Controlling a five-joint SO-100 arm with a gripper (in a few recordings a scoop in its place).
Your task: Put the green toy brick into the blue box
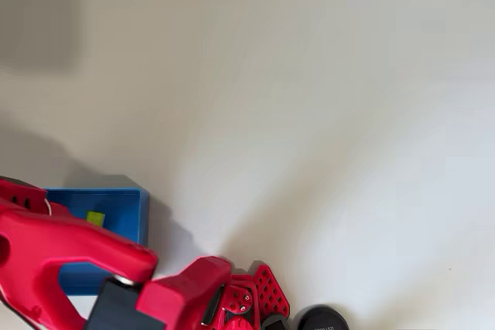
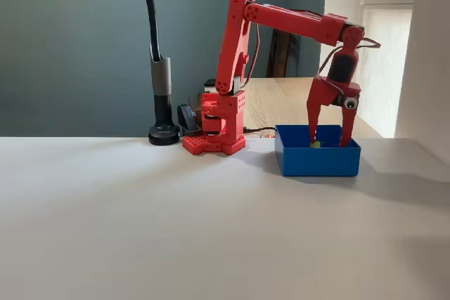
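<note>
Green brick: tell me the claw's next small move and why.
Probably open the claw wider inside the blue box. In the fixed view its fingers stand spread inside the box, and the green brick still clings to a fingertip, not yet released.

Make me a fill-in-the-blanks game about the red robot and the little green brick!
1. The green toy brick is inside the ____ box.
2. The gripper reaches down into the box with its jaws ____.
3. The robot arm is coloured ____.
4. In the fixed view, a ____ pole stands left of the arm.

Missing words: blue; open; red; black
</note>
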